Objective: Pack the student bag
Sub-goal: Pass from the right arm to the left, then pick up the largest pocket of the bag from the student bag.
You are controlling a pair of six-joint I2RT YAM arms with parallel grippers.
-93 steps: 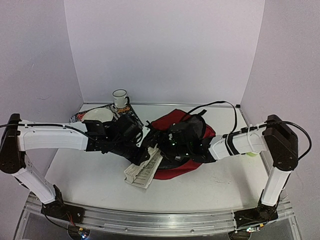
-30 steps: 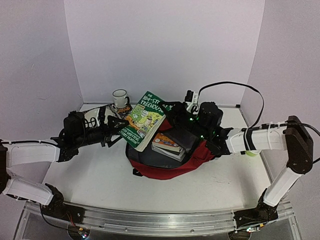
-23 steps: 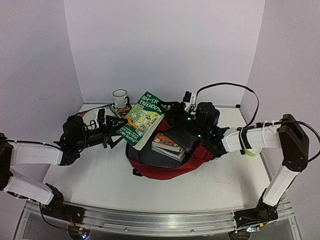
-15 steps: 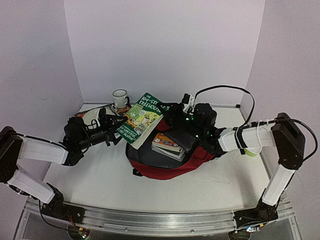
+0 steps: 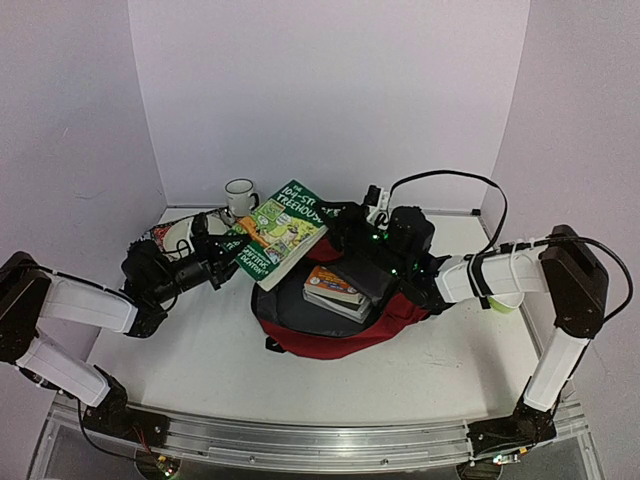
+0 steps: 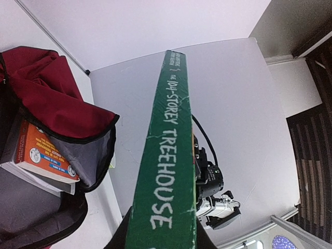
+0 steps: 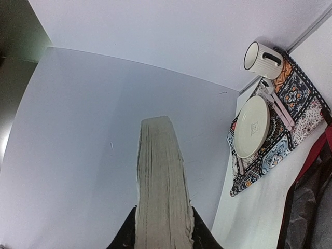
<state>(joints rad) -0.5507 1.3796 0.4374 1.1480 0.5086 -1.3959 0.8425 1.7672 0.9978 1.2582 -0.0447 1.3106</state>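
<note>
The student bag (image 5: 338, 325), dark red with grey lining, lies open at mid-table, and its flap shows in the left wrist view (image 6: 57, 104). Inside it rest an orange-covered book (image 5: 334, 284) (image 6: 44, 155) and a pale book under it. A green book, "The 104-Storey Treehouse" (image 5: 287, 228), hangs tilted above the bag's left rim, held at both ends. My left gripper (image 5: 228, 256) (image 6: 163, 231) is shut on its green spine (image 6: 166, 171). My right gripper (image 5: 345, 230) (image 7: 163, 231) has a finger against each side of its page edge (image 7: 162, 176).
A white mug (image 5: 239, 197) (image 7: 263, 59) stands at the back left. Beside it lie a cream plate (image 5: 182, 232) (image 7: 251, 126) and cutlery on a patterned cloth (image 7: 282, 142). A green object (image 5: 505, 305) sits behind the right forearm. White walls close in on three sides.
</note>
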